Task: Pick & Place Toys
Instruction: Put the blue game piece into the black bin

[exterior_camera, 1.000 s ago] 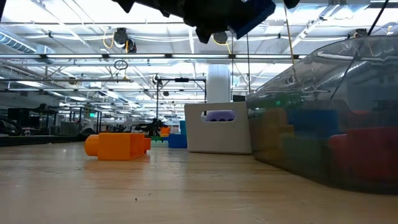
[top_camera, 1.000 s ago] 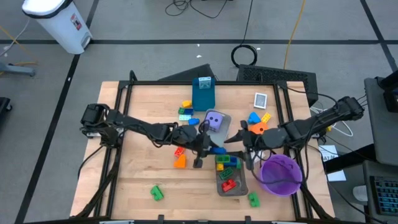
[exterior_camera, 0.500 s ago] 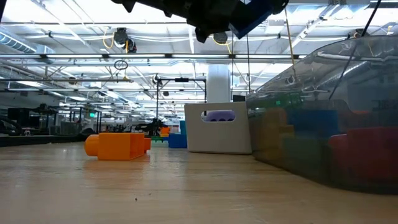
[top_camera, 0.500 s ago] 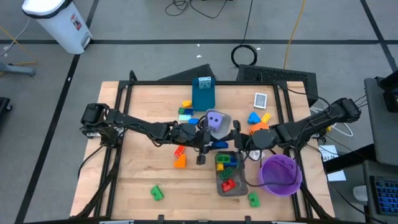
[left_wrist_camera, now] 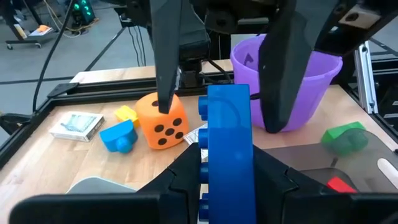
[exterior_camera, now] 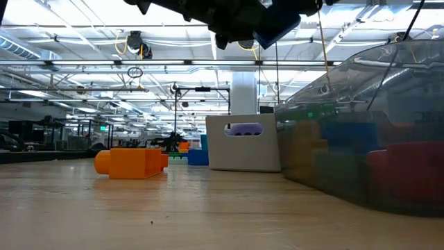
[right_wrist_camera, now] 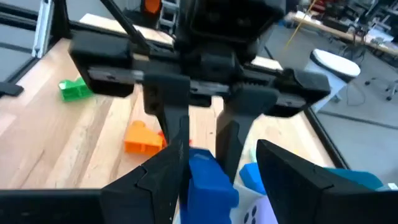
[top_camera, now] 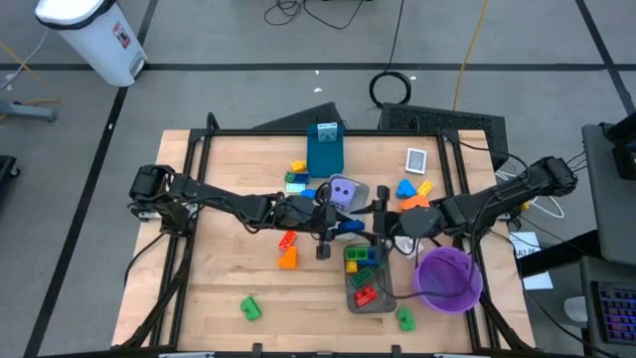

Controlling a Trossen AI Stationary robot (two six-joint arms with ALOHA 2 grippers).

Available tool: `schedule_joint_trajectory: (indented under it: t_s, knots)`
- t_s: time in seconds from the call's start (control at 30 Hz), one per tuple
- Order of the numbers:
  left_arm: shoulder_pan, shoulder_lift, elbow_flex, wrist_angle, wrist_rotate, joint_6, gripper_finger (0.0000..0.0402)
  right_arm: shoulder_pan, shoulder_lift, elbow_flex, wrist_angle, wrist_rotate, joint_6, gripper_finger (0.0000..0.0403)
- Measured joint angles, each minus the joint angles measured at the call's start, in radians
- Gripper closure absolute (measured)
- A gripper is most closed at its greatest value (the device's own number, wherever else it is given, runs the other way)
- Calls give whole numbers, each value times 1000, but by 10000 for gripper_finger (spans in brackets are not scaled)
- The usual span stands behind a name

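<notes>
**A:** What is the left hand (top_camera: 328,232) doing?

**B:** It is clamped on a blue brick (left_wrist_camera: 229,143), which it holds roughly level in the air over the far end of the brick-filled grey tray (top_camera: 386,294).

**A:** And the right hand (top_camera: 384,233)?

**B:** It faces the left one over that same end of the tray. Its fingers (left_wrist_camera: 165,59) are spread, one on each side of the blue brick. I cannot tell whether they touch it.

**A:** What lies in the tray?

**B:** Green, yellow and red bricks (top_camera: 363,263), packed together.

**A:** And around it?

**B:** Just beyond its far end a purple die (top_camera: 343,191) rests on a second grey tray (top_camera: 360,188). On the tray's right, just beside it, stands the purple bowl (top_camera: 449,278). An orange die (left_wrist_camera: 161,121) sits on the bench (top_camera: 219,268) beyond the bowl, with a blue piece (left_wrist_camera: 119,137) and a yellow brick (left_wrist_camera: 126,113) close by it.

**A:** And to the tray's left?

**B:** An orange brick (top_camera: 287,258) and a red brick (top_camera: 286,241) lie near it. A green brick (top_camera: 249,308) lies well apart, toward the near left, and another green one (top_camera: 405,318) lies just off the tray's near right corner
</notes>
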Motion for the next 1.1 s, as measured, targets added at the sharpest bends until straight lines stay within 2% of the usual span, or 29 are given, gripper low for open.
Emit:
schedule_joint_trajectory:
  t_s: [0.33, 0.47, 0.67, 0.87, 0.97, 1.1]
  knots:
    - [4, 0, 0, 4, -2, 21, 286, -4, 0, 0, -59, -2, 76, 214]
    - [5, 0, 0, 6, -2, 22, 301, -4, 0, 0, -68, -2, 98, 244]
    - [5, 0, 0, 6, 1, 25, 298, -4, 0, 0, -76, -5, 98, 311]
    - [5, -14, 0, 3, -4, 24, 236, -4, -1, 0, -104, -1, 102, 315]
    - [5, -40, 0, -22, -2, 72, 210, -4, -2, 1, -103, -1, 101, 315]
    - [3, -118, 0, -119, -44, 108, 185, -4, -17, 0, -129, -2, 104, 315]
